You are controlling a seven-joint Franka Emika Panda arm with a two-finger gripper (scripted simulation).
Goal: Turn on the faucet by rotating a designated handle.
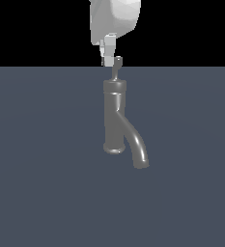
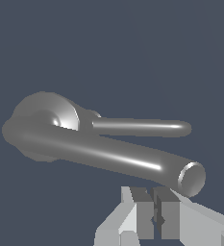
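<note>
The dark grey faucet (image 1: 115, 116) stands upright on the floor, its thick curved spout (image 1: 136, 144) bending down toward the exterior view's right. From its top collar rises the thin handle (image 1: 116, 71), ending in a small hook. My white gripper (image 1: 107, 61) hangs just above the faucet, close beside that hook on the exterior view's left; whether they touch is unclear. In the wrist view the faucet (image 2: 43, 117) is seen from above, with the handle (image 2: 142, 127) lying as the nearer, thicker rod alongside the spout (image 2: 118, 161). The gripper (image 2: 156, 217) is shut, with nothing between its fingers (image 2: 143, 214).
A plain blue-grey floor (image 1: 46, 183) lies all around the faucet. Behind it the background is black. No other objects show.
</note>
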